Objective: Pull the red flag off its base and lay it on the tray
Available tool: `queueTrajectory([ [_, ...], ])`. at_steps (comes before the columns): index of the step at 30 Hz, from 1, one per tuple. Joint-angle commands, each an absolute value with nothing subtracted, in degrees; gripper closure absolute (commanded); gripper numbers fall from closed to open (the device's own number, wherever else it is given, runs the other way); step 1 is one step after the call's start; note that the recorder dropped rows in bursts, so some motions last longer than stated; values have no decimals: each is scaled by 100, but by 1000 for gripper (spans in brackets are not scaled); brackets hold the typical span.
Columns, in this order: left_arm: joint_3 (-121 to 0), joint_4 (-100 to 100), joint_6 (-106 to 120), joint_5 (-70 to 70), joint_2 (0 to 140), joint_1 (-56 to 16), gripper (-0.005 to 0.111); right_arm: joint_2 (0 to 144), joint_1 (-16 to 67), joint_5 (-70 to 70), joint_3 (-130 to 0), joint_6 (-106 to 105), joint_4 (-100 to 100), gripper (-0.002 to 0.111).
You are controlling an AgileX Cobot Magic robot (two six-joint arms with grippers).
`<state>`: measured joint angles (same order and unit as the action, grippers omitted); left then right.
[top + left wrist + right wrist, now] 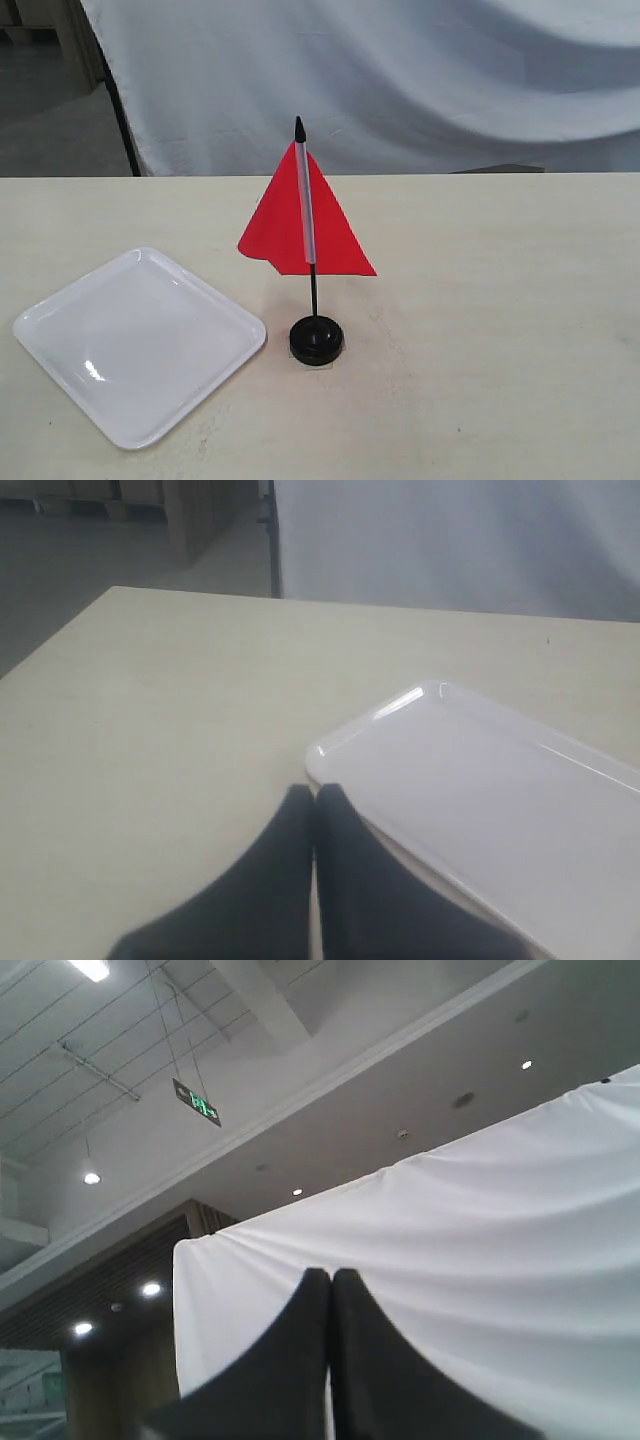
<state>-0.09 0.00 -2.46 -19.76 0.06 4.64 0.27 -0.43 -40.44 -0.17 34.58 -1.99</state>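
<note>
The red flag stands upright on its thin black stick, planted in the round black base at the middle of the table. The white tray lies flat to the left of the base; its corner also fills part of the left wrist view. My left gripper is shut and empty, its tips well above the table. My right gripper is shut and empty, pointing up at a white cloth and the ceiling. Neither gripper shows in the exterior view.
A white cloth backdrop hangs behind the table's far edge. A dark stand leg rises at the back left. Bare pale tabletop stretches to the right of the base.
</note>
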Motion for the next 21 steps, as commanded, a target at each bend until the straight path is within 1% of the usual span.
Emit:
queueTrajectory([
  [1,0,0,-238,-1967,0,477,107,245,-35,-4111,-27,3641,-244,109],
  [4,0,0,-238,-1967,0,477,107,1202,-35,-4236,-518,3706,-1212,109],
  [8,0,0,-238,-1967,0,477,107,2322,-35,-4711,-820,3766,-2346,109],
  [9,0,0,-238,-1967,0,477,107,3055,-35,-5073,-829,3766,-2635,109],
  [10,0,0,-238,-1967,0,477,107,3451,-35,-5207,-829,3766,-2739,109],
  [11,0,0,-238,-1967,0,477,107,4271,-35,-5518,-829,3701,-3046,109],
  [12,0,0,-238,-1967,0,477,107,4605,-35,-5675,-829,3596,-3187,109],
  [13,0,0,-238,-1967,0,477,107,5493,-35,-6083,-829,3096,-3358,109],
  [17,0,0,-238,-1967,0,477,107,7234,-35,-6893,-943,2355,-3462,109],
  [21,0,0,-238,-1967,0,477,107,8875,152,-6996,-1527,1960,-4119,109],
])
